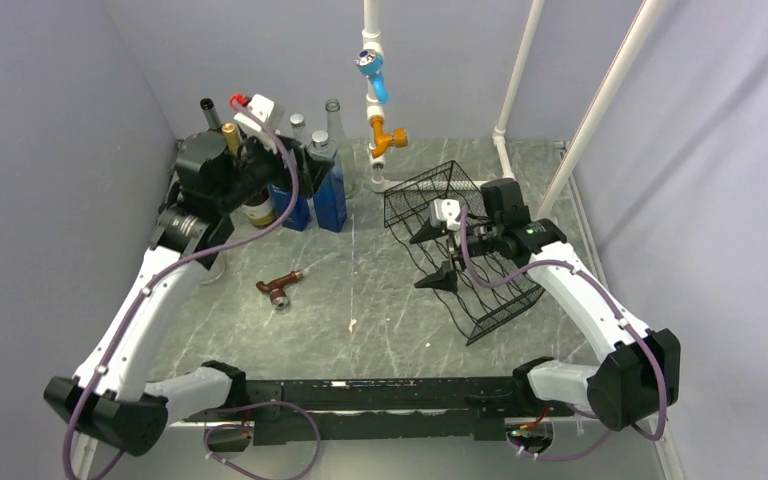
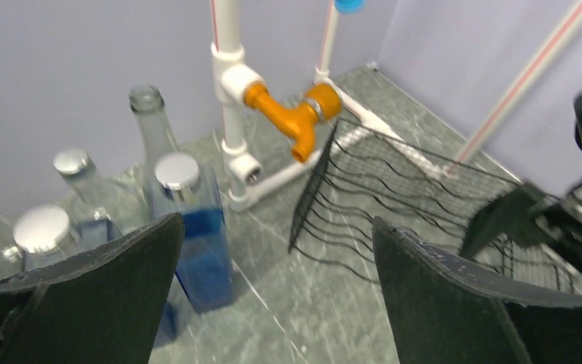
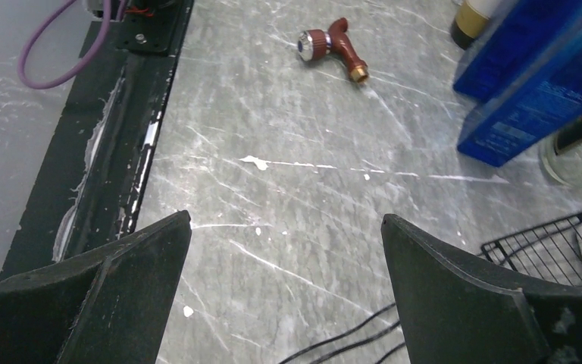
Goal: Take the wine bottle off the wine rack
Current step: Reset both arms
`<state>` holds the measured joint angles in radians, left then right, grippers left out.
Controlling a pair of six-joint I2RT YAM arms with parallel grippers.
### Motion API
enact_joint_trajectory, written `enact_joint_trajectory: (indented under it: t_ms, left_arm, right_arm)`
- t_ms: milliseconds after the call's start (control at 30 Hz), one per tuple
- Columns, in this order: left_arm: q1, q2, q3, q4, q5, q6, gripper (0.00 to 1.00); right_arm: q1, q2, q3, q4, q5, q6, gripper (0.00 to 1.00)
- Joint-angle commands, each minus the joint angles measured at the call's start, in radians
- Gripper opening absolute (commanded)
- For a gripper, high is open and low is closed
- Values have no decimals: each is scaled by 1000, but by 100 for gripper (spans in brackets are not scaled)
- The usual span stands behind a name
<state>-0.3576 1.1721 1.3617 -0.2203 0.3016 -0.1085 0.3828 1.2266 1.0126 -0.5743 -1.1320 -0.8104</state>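
Fingers (image 2: 121, 273) of left gripper (image 2: 276, 227) and right gripper (image 3: 284, 220) spread, empty; the dark gold-foiled glass wine bottle (image 1: 231, 138) stands beside the left fingers, off the black wire-mesh wine rack (image 1: 495, 305); likely heavy, slick, breakable, so grip its body

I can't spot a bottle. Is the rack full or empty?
Looks empty: the rack shows only bare wire, though the right hand hides part.
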Motion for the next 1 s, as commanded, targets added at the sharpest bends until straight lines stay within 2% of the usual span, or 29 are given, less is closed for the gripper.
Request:
enact_joint_trajectory:
  t_ms: [0,367,633,733,833,967]
  left_arm:
    - [6,-119,-113,-62,66,-44,100]
    - [8,-425,-400,-115,-5,-71,99]
    - [9,-569,-454,-202,-80,-113,100]
    - [9,-606,-466,-215,-88,-118,100]
    - [9,-633,-472,-233,-106,-118,100]
    - [9,-653,-457,-275,-146,-122,100]
  right_arm:
    - [-52,-51,16,29,-35,43,100]
    - [-205,-114,16,97,-7,211,100]
    - [-255,-173,9,228,252,525,100]
    - [-257,-187,63,147,341,525,100]
    - [-264,-219,92,59,375,444,100]
    - [-269,-245,100,29,311,463,100]
